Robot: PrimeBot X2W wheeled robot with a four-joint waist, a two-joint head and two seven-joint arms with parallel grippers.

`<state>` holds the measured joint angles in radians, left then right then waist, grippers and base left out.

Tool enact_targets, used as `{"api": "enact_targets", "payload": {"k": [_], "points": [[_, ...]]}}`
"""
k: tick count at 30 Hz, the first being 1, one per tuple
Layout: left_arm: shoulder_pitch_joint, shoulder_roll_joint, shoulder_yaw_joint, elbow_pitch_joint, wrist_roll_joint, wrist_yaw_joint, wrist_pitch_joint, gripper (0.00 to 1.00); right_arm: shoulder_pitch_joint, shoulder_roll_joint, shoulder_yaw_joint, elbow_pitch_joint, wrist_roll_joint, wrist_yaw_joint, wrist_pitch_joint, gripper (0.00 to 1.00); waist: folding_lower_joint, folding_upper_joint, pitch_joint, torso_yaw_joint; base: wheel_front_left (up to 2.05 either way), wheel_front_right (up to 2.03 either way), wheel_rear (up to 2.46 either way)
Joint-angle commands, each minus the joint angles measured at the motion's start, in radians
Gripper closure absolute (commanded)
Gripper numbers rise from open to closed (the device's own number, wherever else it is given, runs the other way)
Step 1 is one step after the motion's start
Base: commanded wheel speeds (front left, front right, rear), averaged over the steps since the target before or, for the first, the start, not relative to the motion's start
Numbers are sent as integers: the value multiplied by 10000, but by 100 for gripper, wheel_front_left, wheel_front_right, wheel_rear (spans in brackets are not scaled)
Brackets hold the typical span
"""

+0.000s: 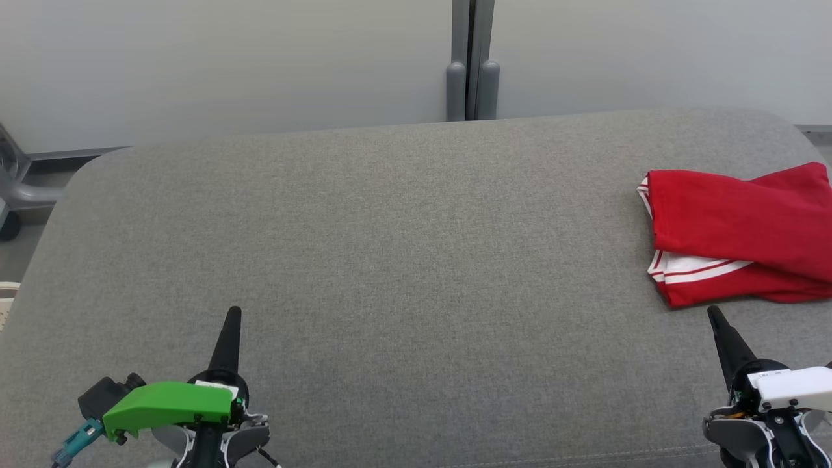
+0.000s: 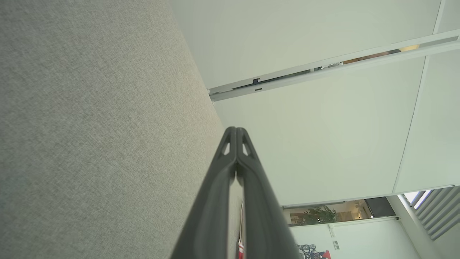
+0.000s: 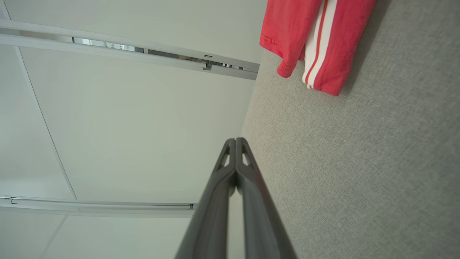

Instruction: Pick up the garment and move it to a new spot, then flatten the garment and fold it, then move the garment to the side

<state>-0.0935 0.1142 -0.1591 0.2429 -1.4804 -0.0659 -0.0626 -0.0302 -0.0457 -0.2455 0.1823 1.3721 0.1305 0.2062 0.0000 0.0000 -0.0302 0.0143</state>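
A red garment (image 1: 734, 240) with white stripes lies folded at the right side of the grey cushioned surface (image 1: 390, 260), running past the head view's right edge. The right wrist view has the garment (image 3: 316, 39) at its top. My left gripper (image 1: 233, 313) is shut and empty near the front left, far from the garment; its tips (image 2: 236, 130) meet in the left wrist view. My right gripper (image 1: 714, 312) is shut and empty just in front of the garment's near edge, a small gap apart, with its tips (image 3: 235, 141) pressed together in the right wrist view.
A pale wall with a grey vertical post (image 1: 472, 65) stands behind the surface. A grey frame and wheel (image 1: 13, 195) sit on the floor at the far left. The surface's rounded back edge lies close to the wall.
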Motion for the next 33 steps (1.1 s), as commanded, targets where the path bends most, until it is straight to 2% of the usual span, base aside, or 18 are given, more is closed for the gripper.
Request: {"api": "enact_targets", "payload": {"k": [1,33], "points": [[-215,-37,125,-56,-147,-113,58,100,-181,-61,-67,-17,243,4,59,100,0,0,15,-7,0,0,0],[-247,-686,890,-49,-1569,-707,420,100,-302,-67,-588,178,2418,4,494,100,0,0,327,-144,0,0,0]]}}
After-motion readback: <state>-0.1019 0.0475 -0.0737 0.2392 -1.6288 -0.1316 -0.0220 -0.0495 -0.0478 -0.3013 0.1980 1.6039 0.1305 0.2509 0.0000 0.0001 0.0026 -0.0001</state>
